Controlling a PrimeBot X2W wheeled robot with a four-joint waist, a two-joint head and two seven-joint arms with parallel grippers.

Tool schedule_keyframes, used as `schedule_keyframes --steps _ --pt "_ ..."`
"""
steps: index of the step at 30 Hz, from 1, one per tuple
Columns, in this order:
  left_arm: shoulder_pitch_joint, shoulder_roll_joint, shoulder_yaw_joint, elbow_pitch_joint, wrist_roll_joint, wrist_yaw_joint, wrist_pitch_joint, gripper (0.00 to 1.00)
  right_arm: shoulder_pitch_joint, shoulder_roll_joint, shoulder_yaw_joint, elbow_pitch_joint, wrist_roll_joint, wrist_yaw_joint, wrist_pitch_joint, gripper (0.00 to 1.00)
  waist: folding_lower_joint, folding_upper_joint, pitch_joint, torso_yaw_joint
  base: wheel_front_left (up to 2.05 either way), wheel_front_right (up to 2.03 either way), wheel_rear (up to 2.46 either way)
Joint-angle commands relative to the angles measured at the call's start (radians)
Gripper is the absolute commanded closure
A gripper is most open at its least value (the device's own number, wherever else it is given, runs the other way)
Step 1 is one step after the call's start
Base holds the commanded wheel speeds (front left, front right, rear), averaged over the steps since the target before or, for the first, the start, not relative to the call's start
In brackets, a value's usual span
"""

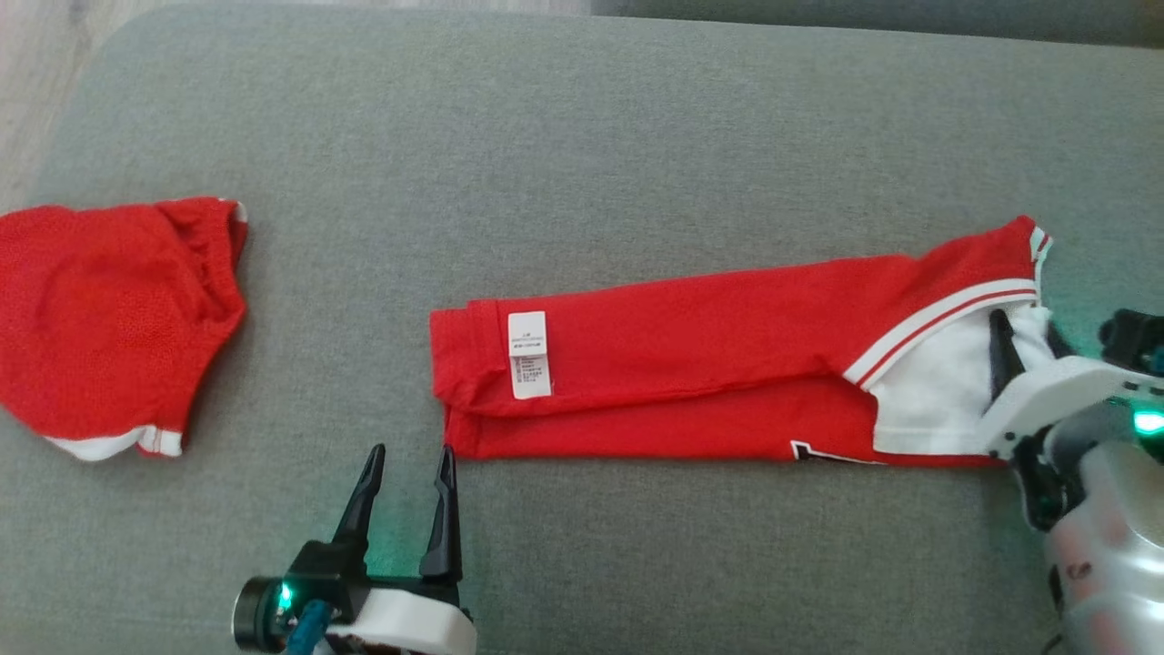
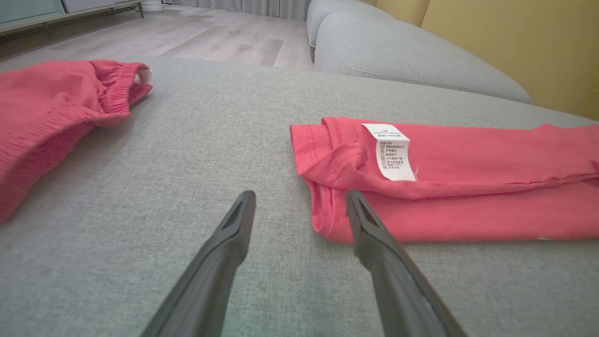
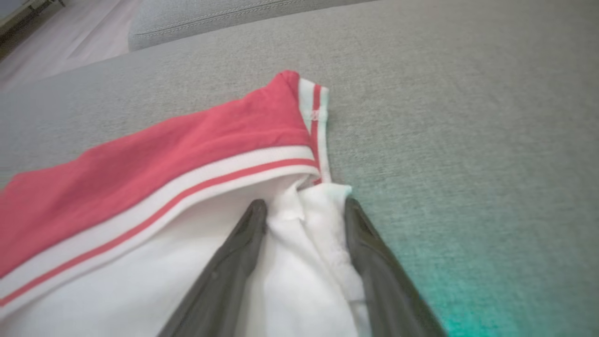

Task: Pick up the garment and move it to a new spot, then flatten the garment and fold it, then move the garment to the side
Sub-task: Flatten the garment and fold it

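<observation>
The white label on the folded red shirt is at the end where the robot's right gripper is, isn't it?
Not quite. The white label is on the folded red shirt, but it is at the end where the left gripper is. The right gripper is at the other end, by the white fabric. The head view shows this.

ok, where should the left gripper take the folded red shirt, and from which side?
The hem-end corner nearest the left gripper, just below the care label. Come in low from the near edge, probably one finger under the stack: the folded red shirt lies flat on the sofa cushion with its layers stacked there.
</observation>
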Motion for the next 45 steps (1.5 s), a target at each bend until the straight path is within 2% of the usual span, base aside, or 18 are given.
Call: schedule_keyframes --steps 1,5,9,13,16,20,28,33,38,39,40,45 --pt "-0.031 -0.002 0.03 -0.02 -0.004 0.003 -0.01 0.0 0.053 0.029 0.071 0.023 0.024 0.004 0.035 1.0 0.0 0.0 -0.004 -0.008 0.0 0.0 0.0" --pt "-0.033 -0.002 0.029 -0.015 -0.005 0.0 -0.01 0.0 0.066 -0.031 0.086 0.001 0.081 0.004 -0.043 1.0 0.0 0.0 -0.018 -0.028 0.0 0.0 0.0" --pt "-0.032 -0.002 0.022 -0.009 -0.005 -0.008 -0.01 0.0 0.049 -0.134 0.014 -0.006 0.086 0.004 -0.177 1.0 0.0 0.0 -0.044 -0.045 0.0 0.0 0.0" --pt "-0.021 -0.002 0.017 -0.003 -0.014 -0.011 -0.01 0.0 0.038 -0.158 -0.007 -0.052 0.08 0.004 -0.211 1.0 0.0 0.0 -0.065 -0.05 0.0 0.0 0.0" --pt "-0.014 -0.002 0.015 -0.002 -0.017 -0.013 -0.01 0.0 0.042 -0.138 0.022 -0.099 0.089 0.004 -0.216 1.0 0.0 0.0 -0.072 -0.049 0.0 0.0 0.0" --pt "-0.004 -0.002 0.0 0.005 -0.02 -0.02 -0.01 0.0 0.078 -0.071 0.125 -0.232 0.15 0.004 -0.219 1.0 0.0 0.0 -0.082 -0.031 0.0 0.0 0.0" --pt "-0.007 -0.002 -0.037 0.015 -0.007 -0.03 -0.01 0.0 0.165 0.038 0.359 -0.441 0.305 0.004 -0.164 1.0 0.0 0.0 -0.086 0.069 0.0 0.0 0.0" --pt "-0.006 -0.002 -0.057 0.018 -0.004 -0.033 -0.01 0.0 0.169 0.077 0.435 -0.466 0.325 0.004 -0.142 1.0 0.0 0.0 -0.089 0.148 0.0 0.0 0.0" --pt "0.0 -0.002 -0.072 0.024 -0.004 -0.035 -0.01 0.0 0.144 0.112 0.468 -0.422 0.317 0.004 -0.133 1.0 0.0 0.0 -0.093 0.207 0.0 0.0 0.0" --pt "0.001 -0.002 -0.073 0.025 -0.004 -0.035 -0.01 0.0 0.141 0.118 0.472 -0.411 0.317 0.004 -0.131 0.26 0.0 0.0 -0.095 0.213 0.0 0.0 0.0" --pt "0.002 -0.002 -0.073 0.026 -0.004 -0.035 -0.01 0.0 0.137 0.123 0.475 -0.406 0.319 0.004 -0.135 0.0 0.0 0.0 -0.096 0.215 0.0 0.0 0.0" --pt "0.006 -0.002 -0.047 0.021 -0.003 -0.028 -0.01 0.0 0.129 0.129 0.492 -0.437 0.322 0.004 -0.193 0.0 0.0 0.0 -0.116 0.188 0.0 0.0 0.0"
